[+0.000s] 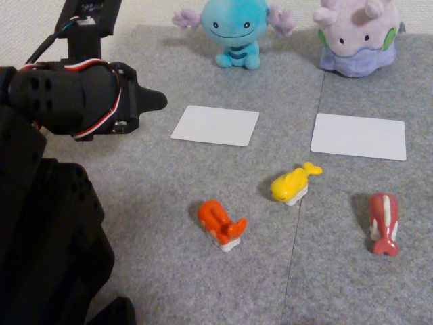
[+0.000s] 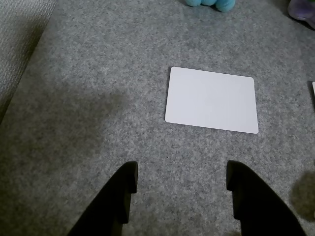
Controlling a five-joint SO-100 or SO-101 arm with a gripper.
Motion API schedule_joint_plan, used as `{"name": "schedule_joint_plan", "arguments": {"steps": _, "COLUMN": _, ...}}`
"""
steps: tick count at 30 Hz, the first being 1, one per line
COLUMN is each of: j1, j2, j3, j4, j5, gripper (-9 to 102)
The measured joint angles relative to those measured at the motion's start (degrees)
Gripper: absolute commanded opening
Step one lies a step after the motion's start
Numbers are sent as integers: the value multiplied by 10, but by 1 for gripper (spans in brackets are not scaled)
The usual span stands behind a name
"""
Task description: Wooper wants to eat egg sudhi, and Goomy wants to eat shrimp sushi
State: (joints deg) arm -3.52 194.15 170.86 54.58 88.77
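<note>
Blue Wooper [image 1: 235,30] sits at the back of the grey mat, and lilac Goomy [image 1: 355,37] is to its right. The yellow egg sudhi [image 1: 292,183] lies mid-mat, with the orange shrimp sushi [image 1: 221,223] nearer and to its left. My gripper [image 1: 157,100] hovers at the left, above the mat and well apart from both pieces. In the wrist view the gripper [image 2: 181,172] is open, its two black fingers [image 2: 120,196] spread over bare mat with nothing between them. Wooper's feet [image 2: 211,4] and a bit of Goomy [image 2: 302,7] peek in at the top edge.
A white card [image 1: 215,125] lies in front of Wooper and another white card [image 1: 358,135] in front of Goomy. A red-and-white striped sushi piece [image 1: 383,223] lies at the right. The arm's black base [image 1: 47,237] fills the lower left. The wrist view shows the left card [image 2: 211,101] ahead.
</note>
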Motion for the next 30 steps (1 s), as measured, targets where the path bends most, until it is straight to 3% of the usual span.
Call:
{"name": "schedule_joint_plan", "arguments": {"steps": 6, "j1": 47, "j2": 5, "j3": 81, "j4": -18, "j5": -61, "gripper": 22}}
{"name": "schedule_joint_plan", "arguments": {"steps": 23, "j1": 47, "j2": 0, "j3": 82, "j4": -32, "j5": -87, "gripper": 22}}
{"name": "schedule_joint_plan", "arguments": {"steps": 30, "j1": 54, "j2": 0, "j3": 38, "j4": -11, "j5": -90, "gripper": 28}}
